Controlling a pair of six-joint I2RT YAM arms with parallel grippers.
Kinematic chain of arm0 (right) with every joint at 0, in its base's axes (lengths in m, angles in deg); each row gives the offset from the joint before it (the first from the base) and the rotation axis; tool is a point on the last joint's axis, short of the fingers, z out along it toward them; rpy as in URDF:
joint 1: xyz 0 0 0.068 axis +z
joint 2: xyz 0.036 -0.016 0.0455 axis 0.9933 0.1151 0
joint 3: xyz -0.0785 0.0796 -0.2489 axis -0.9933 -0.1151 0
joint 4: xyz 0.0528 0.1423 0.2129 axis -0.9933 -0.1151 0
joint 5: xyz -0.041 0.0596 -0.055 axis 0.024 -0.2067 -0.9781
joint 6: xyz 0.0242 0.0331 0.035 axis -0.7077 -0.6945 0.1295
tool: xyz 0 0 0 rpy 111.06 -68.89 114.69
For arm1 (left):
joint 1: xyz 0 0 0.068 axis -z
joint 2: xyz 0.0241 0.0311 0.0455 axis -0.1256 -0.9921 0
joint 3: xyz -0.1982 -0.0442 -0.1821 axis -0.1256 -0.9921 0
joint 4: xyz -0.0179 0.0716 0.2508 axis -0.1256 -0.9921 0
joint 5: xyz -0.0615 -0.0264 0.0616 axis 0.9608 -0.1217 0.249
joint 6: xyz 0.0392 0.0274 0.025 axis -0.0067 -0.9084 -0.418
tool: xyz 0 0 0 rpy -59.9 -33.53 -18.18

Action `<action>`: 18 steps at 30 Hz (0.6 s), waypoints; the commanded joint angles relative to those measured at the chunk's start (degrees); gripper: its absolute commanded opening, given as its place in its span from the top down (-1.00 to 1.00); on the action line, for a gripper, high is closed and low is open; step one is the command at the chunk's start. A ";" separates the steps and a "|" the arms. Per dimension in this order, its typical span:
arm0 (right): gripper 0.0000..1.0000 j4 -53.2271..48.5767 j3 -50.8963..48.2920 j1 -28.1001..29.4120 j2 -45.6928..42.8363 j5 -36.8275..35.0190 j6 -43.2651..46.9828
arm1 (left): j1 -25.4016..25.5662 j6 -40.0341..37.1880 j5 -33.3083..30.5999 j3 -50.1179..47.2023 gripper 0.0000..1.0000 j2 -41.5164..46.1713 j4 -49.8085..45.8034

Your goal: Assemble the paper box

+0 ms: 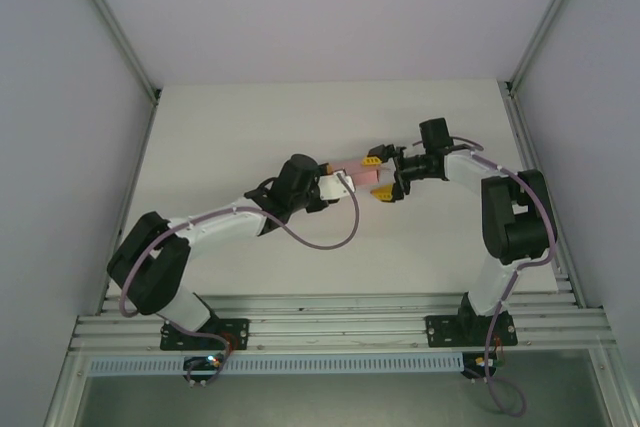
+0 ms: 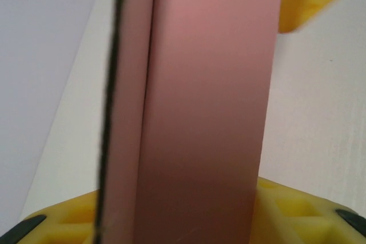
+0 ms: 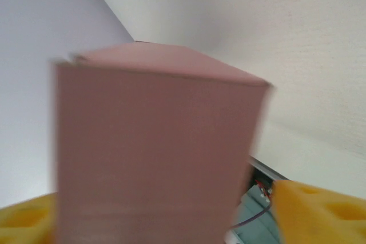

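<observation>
The paper box [image 1: 352,171] is a small pink card box held above the middle of the white table, between the two arms. My left gripper [image 1: 347,181] is shut on the box. In the left wrist view its yellow pads [image 2: 297,212] press both sides of the box [image 2: 206,101]. My right gripper [image 1: 378,176] faces it from the right, open around the box's other end. In the right wrist view the box [image 3: 154,152] lies between the jaws of the right gripper [image 3: 171,221]. A gap shows between the box and the right-hand finger [image 3: 320,215].
The white table [image 1: 250,127] is walled on three sides, with metal posts [image 1: 110,22] at the back corners. Aluminium rails [image 1: 340,327] run along the near edge by the arm bases. A purple cable [image 1: 325,239] loops beneath the left wrist.
</observation>
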 commanded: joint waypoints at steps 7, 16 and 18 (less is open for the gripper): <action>-0.99 -11.26 0.92 -5.76 -14.36 -28.38 15.02 | -2.71 1.31 8.35 4.79 0.08 4.09 -17.52; -0.99 10.21 -13.09 -6.19 -29.13 -35.98 41.44 | -9.72 3.73 23.80 15.15 0.14 -0.69 -43.54; -0.99 19.84 -17.34 -6.12 -30.51 -27.81 42.89 | -10.32 3.57 24.16 16.41 0.13 -2.16 -45.67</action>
